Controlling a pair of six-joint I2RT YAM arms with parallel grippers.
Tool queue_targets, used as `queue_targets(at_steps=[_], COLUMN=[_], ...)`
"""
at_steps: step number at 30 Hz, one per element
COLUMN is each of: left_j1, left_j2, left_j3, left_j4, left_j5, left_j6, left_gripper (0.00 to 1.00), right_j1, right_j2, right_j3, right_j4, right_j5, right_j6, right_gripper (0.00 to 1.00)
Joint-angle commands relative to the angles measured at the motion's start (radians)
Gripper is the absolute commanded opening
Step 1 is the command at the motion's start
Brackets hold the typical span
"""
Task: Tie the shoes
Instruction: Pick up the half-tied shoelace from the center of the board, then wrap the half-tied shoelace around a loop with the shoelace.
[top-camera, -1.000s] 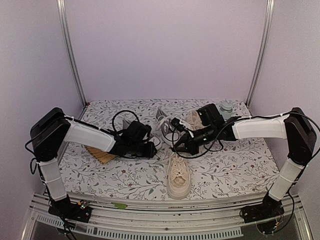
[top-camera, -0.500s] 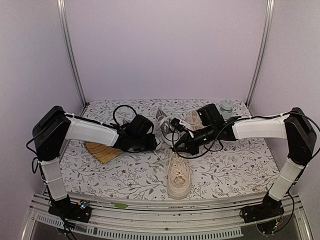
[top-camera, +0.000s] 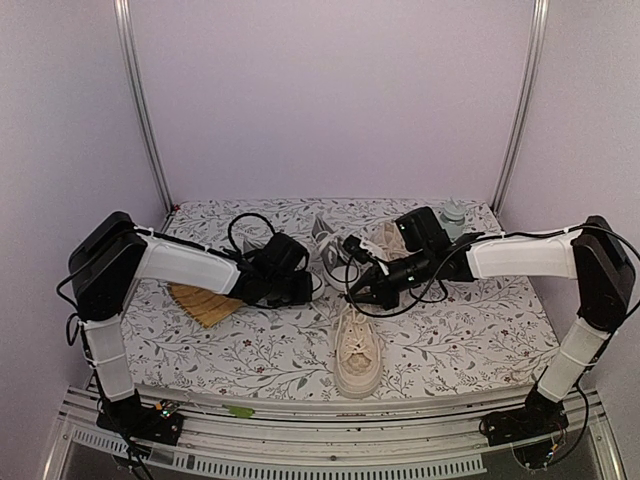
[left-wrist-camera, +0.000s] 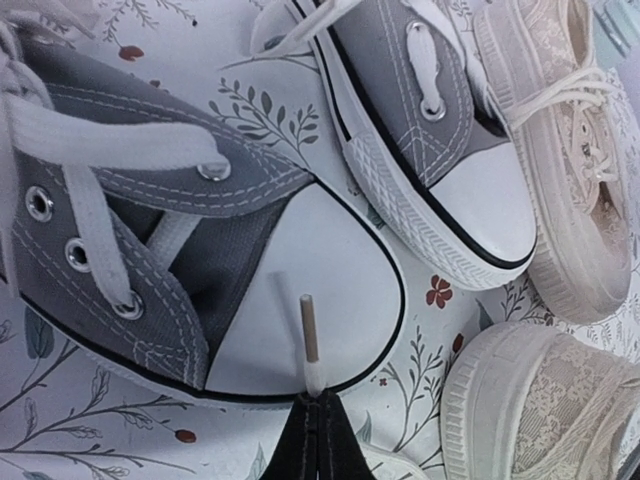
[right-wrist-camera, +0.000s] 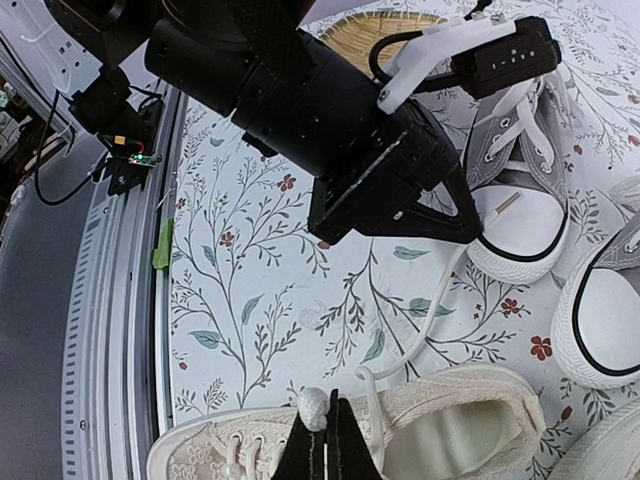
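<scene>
Left wrist: left claw (left-wrist-camera: 318, 400) pinches lace tip (left-wrist-camera: 311, 335) at grey sneaker (left-wrist-camera: 300, 250)'s toe edge.

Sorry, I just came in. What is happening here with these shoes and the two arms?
Two robot arms are working on shoelaces on a floral-patterned table. The left tool is shut on the stiff tip of a pale lace, held over the white toe cap of a small grey canvas sneaker. The right tool is shut at the opening of a cream lace-up canvas sneaker, apparently pinching the same lace, which hangs loose between the two tools. No bow is visible yet.
</scene>
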Motion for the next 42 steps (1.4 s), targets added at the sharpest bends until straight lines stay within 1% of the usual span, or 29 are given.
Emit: queue_targets(at_steps=[1,7,10,15,19,21,24,28,33,37,42], left_j1=[-0.004,-0.021,-0.045,-0.108,-0.18,-0.203,-0.238,-0.278,-0.291,-0.292,-0.292], left_j2=[-0.008,-0.099,-0.161,-0.266,-0.375,-0.434,-0.51,-0.534,-0.468,-0.406,-0.368], left_j3=[-0.025,-0.125,-0.18,-0.254,-0.344,-0.393,-0.443,-0.414,-0.353,-0.31,-0.337], left_j4=[0.007,0.094,0.159,0.282,0.433,0.506,0.598,0.638,0.651,0.656,0.701], left_j5=[-0.024,-0.092,-0.12,-0.16,-0.163,-0.125,-0.018,0.151,0.312,0.457,0.574], left_j6=[0.012,0.027,0.079,0.237,0.445,0.545,0.676,0.792,0.851,0.874,0.864], left_gripper=[0.0,0.0,0.0,0.0,0.0,0.0,0.0,0.0,0.0,0.0,0.0], right_j1=[0.005,0.005,0.005,0.005,0.002,0.001,-0.003,-0.006,-0.018,-0.035,-0.044], right_j2=[-0.043,-0.043,-0.041,-0.033,-0.033,-0.026,-0.008,0.0,0.002,-0.002,-0.019], right_j3=[-0.009,-0.008,-0.007,-0.005,-0.007,-0.004,0.004,0.006,0.004,-0.006,-0.02], right_j4=[-0.019,-0.028,-0.028,-0.028,-0.022,-0.019,-0.03,-0.027,-0.014,-0.001,-0.003], right_j5=[0.01,0.018,0.013,0.012,0.003,0.002,-0.004,-0.011,-0.021,-0.061,-0.109], right_j6=[-0.014,-0.023,-0.024,-0.026,-0.024,-0.022,-0.02,-0.009,0.016,0.036,0.042], right_gripper=[0.01,0.01,0.01,0.01,0.01,0.01,0.01,0.01,0.01,0.01,0.01])
